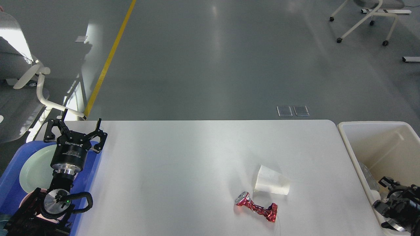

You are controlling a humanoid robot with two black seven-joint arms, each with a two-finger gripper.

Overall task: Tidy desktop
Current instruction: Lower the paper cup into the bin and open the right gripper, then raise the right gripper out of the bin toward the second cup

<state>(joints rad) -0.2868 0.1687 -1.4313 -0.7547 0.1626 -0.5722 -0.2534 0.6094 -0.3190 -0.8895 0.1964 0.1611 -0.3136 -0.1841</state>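
2 items on desktop [183,164]: cup [271,180], crushed can [256,207].

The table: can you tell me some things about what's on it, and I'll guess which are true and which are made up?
1. A white paper cup lies on its side on the table. True.
2. The crushed can is green. False: it is red and silver.
3. The can lies nearer to me than the cup. True.
4. The blue tray holds the can. False: the can is on the table, and the tray holds a pale plate.
5. The left gripper has its jaws spread above the tray's edge. True.
6. The cream bin sits at the table's left end. False: it is at the right end.
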